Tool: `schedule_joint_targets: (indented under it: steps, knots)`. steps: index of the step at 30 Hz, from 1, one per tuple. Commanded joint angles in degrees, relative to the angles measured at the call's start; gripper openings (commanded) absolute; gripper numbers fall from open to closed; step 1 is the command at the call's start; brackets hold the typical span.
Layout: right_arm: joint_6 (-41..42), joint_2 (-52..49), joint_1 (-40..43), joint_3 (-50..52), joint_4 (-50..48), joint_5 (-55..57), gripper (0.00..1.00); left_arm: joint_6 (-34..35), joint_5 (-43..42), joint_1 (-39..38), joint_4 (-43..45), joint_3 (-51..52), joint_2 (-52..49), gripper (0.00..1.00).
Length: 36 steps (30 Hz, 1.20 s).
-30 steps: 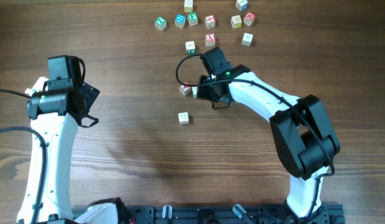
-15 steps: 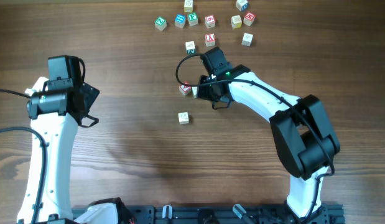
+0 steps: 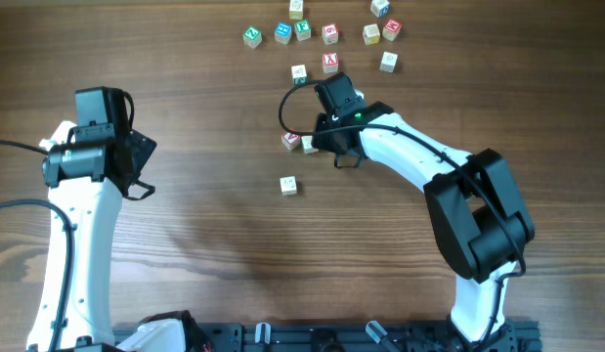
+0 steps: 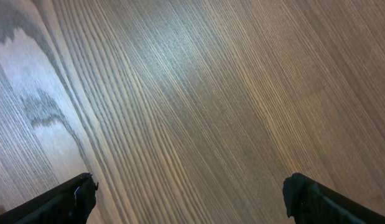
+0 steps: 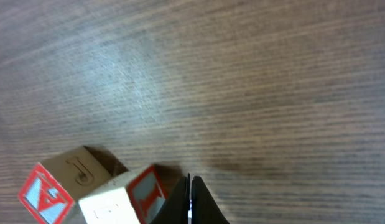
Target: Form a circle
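Observation:
No finished circle shows. A red-faced cube [image 3: 291, 140] and a pale cube [image 3: 308, 145] sit touching near the table's middle. In the right wrist view they are a cube with a red A face and a J [image 5: 58, 186] and a cube with a red side face [image 5: 127, 199]. My right gripper [image 3: 322, 147] is shut with nothing in it, and its tips [image 5: 189, 190] rest right beside the second cube. Another pale cube [image 3: 288, 185] lies alone nearer the front. My left gripper [image 3: 146, 166] hangs open over bare wood [image 4: 189, 190], far to the left.
A loose scatter of green, blue, red and pale cubes [image 3: 322, 34] lies along the far edge, with two more [image 3: 299, 73] just behind my right gripper. The right arm [image 3: 458, 196] stretches in from the front right.
My right gripper has edged slightly toward the far side, leaving more of the pale cube showing. The left arm has not moved.

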<state>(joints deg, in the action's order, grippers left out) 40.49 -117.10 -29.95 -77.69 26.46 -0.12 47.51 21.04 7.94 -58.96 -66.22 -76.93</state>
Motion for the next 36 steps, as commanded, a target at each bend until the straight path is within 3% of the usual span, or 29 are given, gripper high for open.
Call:
schedule_joint_targets:
  steps: [1,36]
  knots:
    - [0.2,-1.1,-0.2,0.3,-1.6,1.4,0.04,0.8,-0.5,0.4,0.0,-0.1,-0.1,1.00]
    - [0.0,-1.1,-0.2,0.3,-2.5,-5.9,0.05,0.8,-0.5,0.4,0.0,-0.1,-0.1,1.00]
